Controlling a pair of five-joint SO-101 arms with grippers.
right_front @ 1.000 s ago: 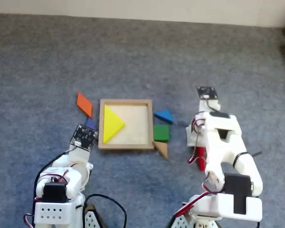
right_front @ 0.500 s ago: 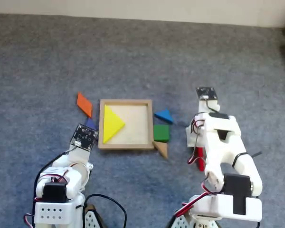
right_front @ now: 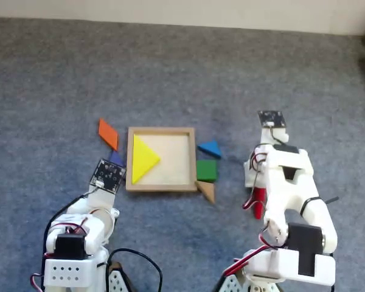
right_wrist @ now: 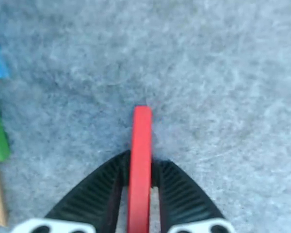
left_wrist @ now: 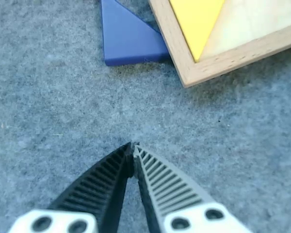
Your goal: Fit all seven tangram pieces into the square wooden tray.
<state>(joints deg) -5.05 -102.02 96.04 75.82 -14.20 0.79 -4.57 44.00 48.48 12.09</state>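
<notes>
Right gripper (right_wrist: 143,159) clamps the red piece (right_wrist: 141,124) on edge, right of the wooden tray (right_front: 160,129). Left gripper (left_wrist: 134,147) (pinched closed, holding nothing) hangs by the tray's near-left corner.

Right pincer (right_wrist: 141,162) with the red piece (right_wrist: 141,131) a little farther sideways from the tray (right_front: 160,130) than before.
</notes>
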